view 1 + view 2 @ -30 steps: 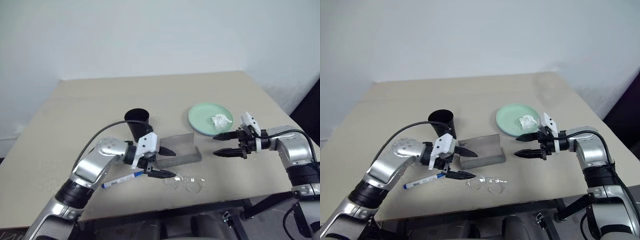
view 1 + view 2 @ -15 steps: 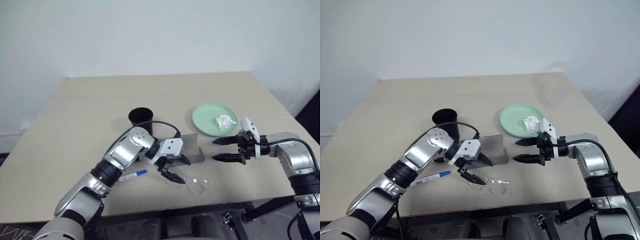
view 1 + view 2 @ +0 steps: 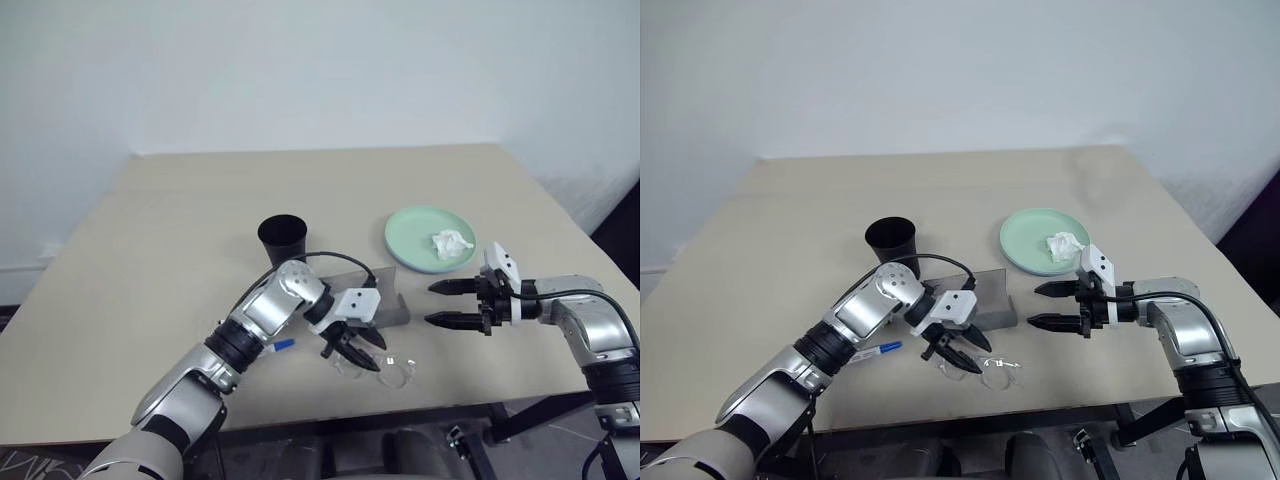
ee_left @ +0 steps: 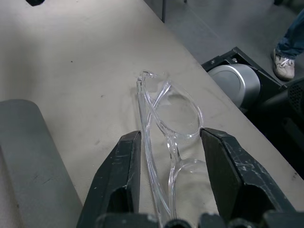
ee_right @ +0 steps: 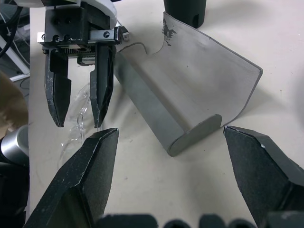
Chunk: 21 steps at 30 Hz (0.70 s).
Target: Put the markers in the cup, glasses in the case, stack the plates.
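The clear glasses [image 4: 173,118] lie folded on the table near its front edge, in front of the open grey case [image 3: 388,303]. My left gripper [image 3: 362,356] points down over them. Its fingers [image 4: 124,171] stand apart on both sides of the frame, so it is not yet shut on the glasses. A marker [image 3: 878,349] with a blue cap lies under my left forearm, partly hidden. The black cup [image 3: 282,240] stands upright behind the case. A mint green plate [image 3: 412,228] sits at the back right. My right gripper [image 3: 432,304] hovers open to the right of the case, pointing at it.
A crumpled white tissue [image 3: 450,243] lies on the green plate. The table's [image 3: 180,220] front edge runs just past the glasses. Past that edge, a person's shoe [image 4: 285,66] and grey equipment [image 4: 235,85] are on the floor.
My left gripper has swung right and down from beside the marker onto the glasses, and its fingers have narrowed around them. The right gripper has barely moved.
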Motion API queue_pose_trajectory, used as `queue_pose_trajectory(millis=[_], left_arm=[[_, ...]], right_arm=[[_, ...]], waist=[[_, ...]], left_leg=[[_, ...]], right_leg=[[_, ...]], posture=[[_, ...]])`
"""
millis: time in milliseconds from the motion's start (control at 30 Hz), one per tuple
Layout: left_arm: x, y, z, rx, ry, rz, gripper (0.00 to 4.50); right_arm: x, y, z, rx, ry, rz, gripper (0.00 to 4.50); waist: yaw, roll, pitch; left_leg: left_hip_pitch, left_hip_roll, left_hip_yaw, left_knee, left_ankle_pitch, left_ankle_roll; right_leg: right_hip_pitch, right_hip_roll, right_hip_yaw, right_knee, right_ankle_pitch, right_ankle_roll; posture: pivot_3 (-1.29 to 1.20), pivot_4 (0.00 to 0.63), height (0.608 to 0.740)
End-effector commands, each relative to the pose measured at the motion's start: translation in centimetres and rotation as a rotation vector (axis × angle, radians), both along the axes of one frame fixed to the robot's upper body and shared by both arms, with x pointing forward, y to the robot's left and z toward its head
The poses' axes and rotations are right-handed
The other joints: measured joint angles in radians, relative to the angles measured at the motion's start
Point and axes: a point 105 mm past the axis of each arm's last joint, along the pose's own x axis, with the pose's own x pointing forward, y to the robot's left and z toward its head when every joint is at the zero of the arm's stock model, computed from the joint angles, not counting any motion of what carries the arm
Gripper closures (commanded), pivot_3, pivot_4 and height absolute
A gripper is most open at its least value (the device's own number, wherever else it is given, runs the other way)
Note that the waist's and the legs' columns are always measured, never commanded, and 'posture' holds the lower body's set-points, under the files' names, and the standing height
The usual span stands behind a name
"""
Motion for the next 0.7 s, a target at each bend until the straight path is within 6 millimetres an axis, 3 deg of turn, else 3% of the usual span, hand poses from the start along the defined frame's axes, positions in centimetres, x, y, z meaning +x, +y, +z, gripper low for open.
queue_pose_trajectory(millis=[33, 100, 267, 533, 600, 700], left_arm=[[0.38, -0.18, 0.75, -0.005, -0.028, -0.012, 2.55], [0.3, -0.17, 0.72, -0.005, -0.017, -0.014, 2.55], [0.34, -0.17, 0.56, -0.002, -0.002, -0.005, 4.12], [0.62, -0.34, 0.75, -0.012, 0.002, 0.0, 4.12], [0.69, -0.45, 1.05, -0.03, 0.015, 0.008, 4.47], [0.83, -0.52, 1.4, -0.048, 0.024, 0.021, 4.49]], right_arm=[[0.35, -0.19, 1.31, 0.001, -0.057, -0.005, 0.65], [0.49, -0.21, 1.23, -0.001, -0.058, -0.011, 0.65], [0.61, -0.11, 1.08, 0.0, -0.06, -0.021, 0.65], [1.22, -0.49, 1.06, -0.003, -0.075, -0.057, 0.65], [1.25, -0.51, 1.0, -0.004, -0.076, -0.06, 0.65], [1.31, -0.53, 0.95, -0.004, -0.076, -0.064, 0.65]], waist=[[0.0, 0.0, 0.0], [0.001, 0.0, 0.0], [0.001, 0.0, 0.0], [0.015, 0.0, 0.0], [0.016, 0.0, 0.0], [0.019, 0.0, 0.0]], left_leg=[[0.0, 0.0, 0.0, 0.0, 0.0, 0.0], [0.0, 0.0, 0.0, 0.0, 0.0, 0.0], [0.0, 0.0, 0.0, 0.0, 0.0, 0.0], [0.001, 0.0, 0.0, 0.001, 0.0, 0.0], [0.0, 0.0, -0.001, 0.001, 0.0, 0.0], [0.0, 0.0, 0.0, 0.001, 0.0, 0.0]], right_leg=[[0.0, 0.0, 0.0, 0.0, 0.0, 0.0], [0.0, 0.0, 0.0, 0.0, 0.0, 0.0], [0.0, 0.0, 0.0, 0.0, 0.0, 0.0], [0.001, 0.0, 0.0, 0.0, 0.0, 0.0], [0.001, 0.0, 0.0, 0.0, 0.0, 0.0], [0.001, 0.0, 0.0, 0.0, 0.0, 0.0]], posture=[[0.0, 0.0, 0.74], [0.0, 0.0, 0.74], [0.0, 0.0, 0.74], [0.0, 0.0, 0.74], [0.0, 0.0, 0.74], [0.0, 0.0, 0.74]])
